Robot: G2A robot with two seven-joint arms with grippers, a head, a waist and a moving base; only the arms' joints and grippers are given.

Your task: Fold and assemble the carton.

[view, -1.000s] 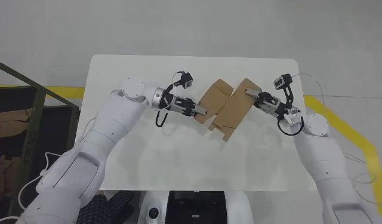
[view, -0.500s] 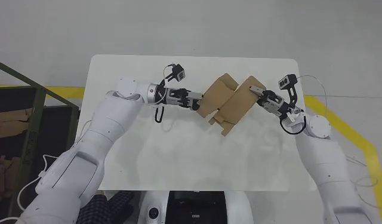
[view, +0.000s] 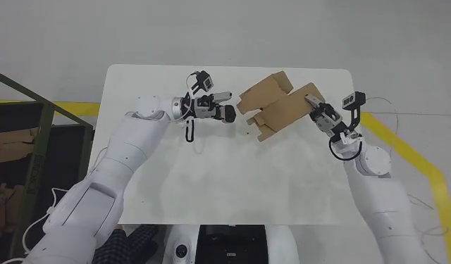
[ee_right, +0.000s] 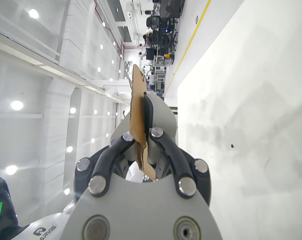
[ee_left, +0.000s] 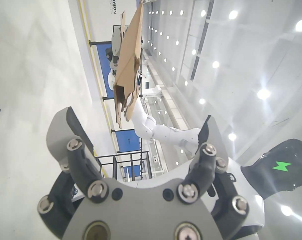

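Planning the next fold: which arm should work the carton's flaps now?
Left. The left gripper is open and empty, facing the carton, apart from its free end. The right gripper is shut on the other end, so it should probably just hold.

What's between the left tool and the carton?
Nothing. In the top view, just bare table shows between the open left tool and the carton, which the right tool holds.

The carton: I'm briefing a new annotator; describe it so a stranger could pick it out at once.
Over the white table seen from above, look toward the far right part. There the right gripper clamps one end of a nearly flat carton, the open left gripper apart from its other end. It is the only brown cardboard thing there.
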